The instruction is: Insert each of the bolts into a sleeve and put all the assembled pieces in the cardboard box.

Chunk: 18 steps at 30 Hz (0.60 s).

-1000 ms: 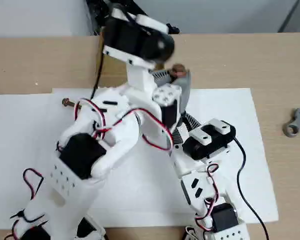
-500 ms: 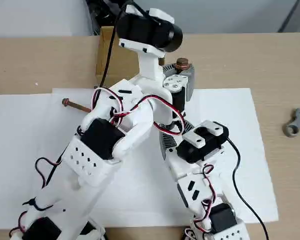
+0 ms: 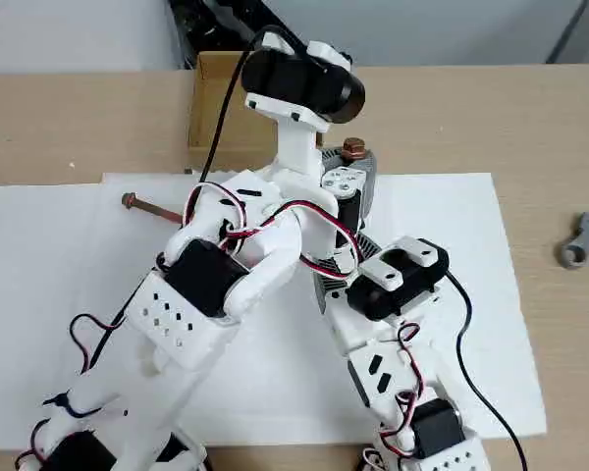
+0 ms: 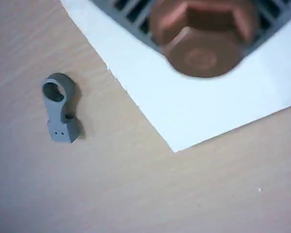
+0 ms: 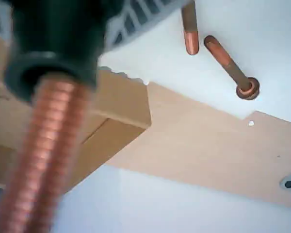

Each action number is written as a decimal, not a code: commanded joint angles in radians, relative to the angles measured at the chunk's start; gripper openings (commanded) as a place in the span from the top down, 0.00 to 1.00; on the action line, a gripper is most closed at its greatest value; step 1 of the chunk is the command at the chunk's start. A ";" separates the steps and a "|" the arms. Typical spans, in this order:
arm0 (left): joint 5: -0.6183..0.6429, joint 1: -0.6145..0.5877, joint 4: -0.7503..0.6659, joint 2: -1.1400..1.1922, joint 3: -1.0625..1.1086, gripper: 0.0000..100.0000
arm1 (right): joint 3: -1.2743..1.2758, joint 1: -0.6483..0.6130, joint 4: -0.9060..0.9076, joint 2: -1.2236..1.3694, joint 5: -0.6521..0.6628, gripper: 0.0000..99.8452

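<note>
**Entry: bolt-and-sleeve assembly, held near the box**

Item. One copper bolt point(image 3: 351, 149), only started into a dark sleeve point(image 5: 51, 53). The hexagon head is uppermost and the threaded shank runs down into the sleeve, off the worktop point(image 3: 79, 118). The assembly sits just beside the cardboard box point(image 3: 216, 108), not over its opening.

Holder. The right hand point(image 3: 358, 169) appears clamped on the sleeve, its grey ribbed fingers at the sleeve. The left hand point(image 3: 342, 191) is close against the same piece; its state cannot be told.

Step, judged. Insertion is still under way for this piece, and boxing has not begun. The next move calls for pushing the bolt further down into the sleeve.

Outstanding stock. A loose bolt point(image 3: 149, 206) lies on the white sheet point(image 3: 452, 226). A second bolt point(image 5: 189, 29) lies near it, cut off at the frame edge. A spare grey sleeve point(image 3: 579, 240) rests on bare worktop, well apart to the right.

Obscured. The left arm covers most of the box, so its contents cannot be seen. Any further sleeves cannot be made out.
</note>
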 commanded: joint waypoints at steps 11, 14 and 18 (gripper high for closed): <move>-0.038 -0.026 -0.143 -0.043 0.082 1.00 | -0.044 -0.012 -0.013 -0.005 -0.011 1.00; -0.038 -0.026 -0.149 -0.043 0.082 1.00 | -0.044 -0.012 -0.013 -0.005 -0.011 1.00; -0.038 -0.026 -0.146 -0.068 0.070 1.00 | -0.044 -0.012 -0.013 -0.005 -0.011 1.00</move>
